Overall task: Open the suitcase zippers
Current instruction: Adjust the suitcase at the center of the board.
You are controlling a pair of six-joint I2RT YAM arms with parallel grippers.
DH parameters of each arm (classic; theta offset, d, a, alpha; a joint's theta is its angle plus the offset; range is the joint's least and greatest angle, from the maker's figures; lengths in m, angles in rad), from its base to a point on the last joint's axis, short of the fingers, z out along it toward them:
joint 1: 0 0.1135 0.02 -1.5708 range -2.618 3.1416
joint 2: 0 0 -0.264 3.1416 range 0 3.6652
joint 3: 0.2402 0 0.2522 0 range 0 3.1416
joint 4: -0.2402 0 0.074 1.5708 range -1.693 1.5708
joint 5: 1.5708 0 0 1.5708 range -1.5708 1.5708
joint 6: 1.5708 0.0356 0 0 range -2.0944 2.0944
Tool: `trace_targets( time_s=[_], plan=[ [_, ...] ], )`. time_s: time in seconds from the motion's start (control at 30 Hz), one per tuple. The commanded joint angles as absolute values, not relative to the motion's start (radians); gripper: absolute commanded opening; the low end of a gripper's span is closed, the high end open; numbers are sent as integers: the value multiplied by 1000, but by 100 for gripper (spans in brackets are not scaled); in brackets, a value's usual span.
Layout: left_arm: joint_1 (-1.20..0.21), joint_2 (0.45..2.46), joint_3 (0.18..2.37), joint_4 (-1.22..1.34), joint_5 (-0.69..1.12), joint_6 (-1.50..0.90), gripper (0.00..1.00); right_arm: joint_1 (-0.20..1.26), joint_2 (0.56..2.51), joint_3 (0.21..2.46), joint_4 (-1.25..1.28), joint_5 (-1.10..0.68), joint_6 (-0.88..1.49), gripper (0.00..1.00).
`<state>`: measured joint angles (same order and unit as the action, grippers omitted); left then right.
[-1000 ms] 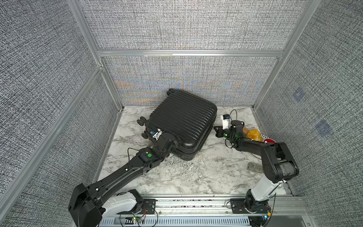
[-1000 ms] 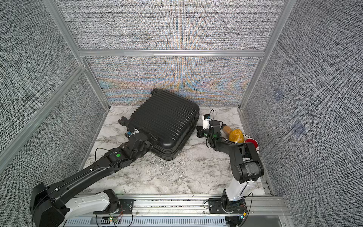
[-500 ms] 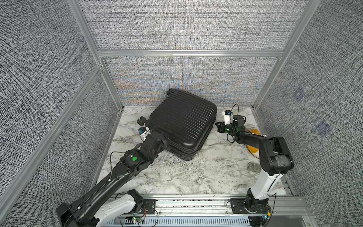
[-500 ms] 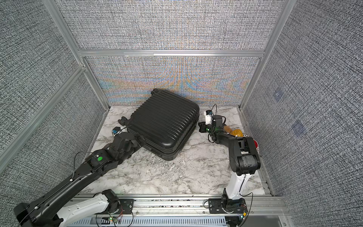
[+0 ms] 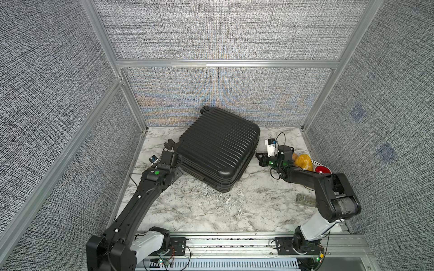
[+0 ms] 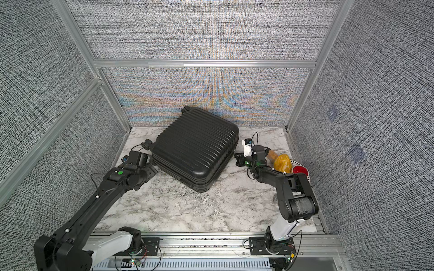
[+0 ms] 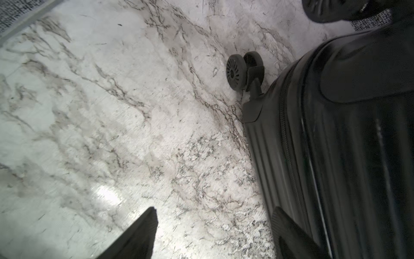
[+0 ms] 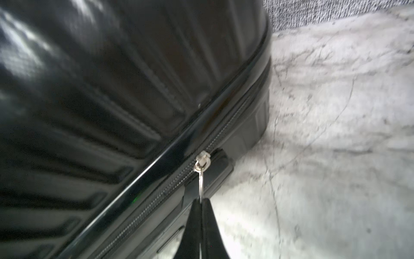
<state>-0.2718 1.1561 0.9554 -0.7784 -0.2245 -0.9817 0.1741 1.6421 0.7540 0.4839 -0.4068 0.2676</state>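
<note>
- Left gripper (image 5: pixel 174 161) has drawn back along the suitcase (image 5: pixel 218 150) toward its wheel end over the last second. The case itself has not shifted, and the right gripper (image 8: pixel 200 203) is about where it was.
- Suitcase: black hard shell, ribbed, with rounded corners. It lies flat on one shell, turned at an angle, at the back of the marble table (image 5: pixel 211 206), with one corner close to the rear wall.
- Zipper track (image 8: pixel 170 181): a thin black toothed line in the seam between the two shells, under a glossy rim. Too blurred to tell whether the teeth are parted.
- Pull tab (image 8: pixel 201 186): silvery, hanging from a slider on the side facing the right arm, near a corner.
- Right gripper: fingers pressed together, pinching the tab's end, with the tab drawn straight out.
- Left gripper: fingers spread, with bare table between them. One finger (image 7: pixel 291 235) is against the lower shell; touching or just beside, I cannot tell.
- Twin wheel (image 7: pixel 235 71) juts out beyond that finger.
- Yellow lump (image 5: pixel 303 162) and red dish (image 5: pixel 322 169) sit behind the right arm.
</note>
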Motion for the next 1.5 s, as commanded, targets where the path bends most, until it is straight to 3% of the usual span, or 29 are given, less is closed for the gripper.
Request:
trace_targets(
  time_s=[0.0, 0.3, 0.67, 0.73, 0.9, 1.07, 1.17, 1.23, 1.47],
  plan=[
    [-234, 1232, 993, -686, -150, -911, 81, 194, 1580, 684, 497, -385, 289, 0],
    [-155, 1536, 1246, -631, -60, -854, 81, 281, 1368, 497, 523, -304, 306, 0],
    [-125, 2054, 1940, -839, 64, -735, 82, 471, 1229, 381, 552, -148, 263, 0],
    [-113, 2005, 1900, -835, 42, -740, 82, 471, 1224, 380, 549, -143, 262, 0],
    [-141, 1590, 1493, -665, 30, -778, 84, 471, 1222, 388, 546, -143, 239, 0],
    [-349, 1246, 1237, -607, -34, -791, 91, 472, 1247, 400, 560, -165, 235, 0],
    [-500, 1216, 1222, -640, -89, -748, 99, 472, 1249, 399, 572, -182, 232, 0],
    [-556, 1225, 1217, -646, -88, -720, 99, 472, 1244, 399, 569, -188, 226, 0],
    [-594, 1303, 1258, -678, -139, -560, 99, 472, 1229, 402, 546, -188, 216, 0]
  ],
)
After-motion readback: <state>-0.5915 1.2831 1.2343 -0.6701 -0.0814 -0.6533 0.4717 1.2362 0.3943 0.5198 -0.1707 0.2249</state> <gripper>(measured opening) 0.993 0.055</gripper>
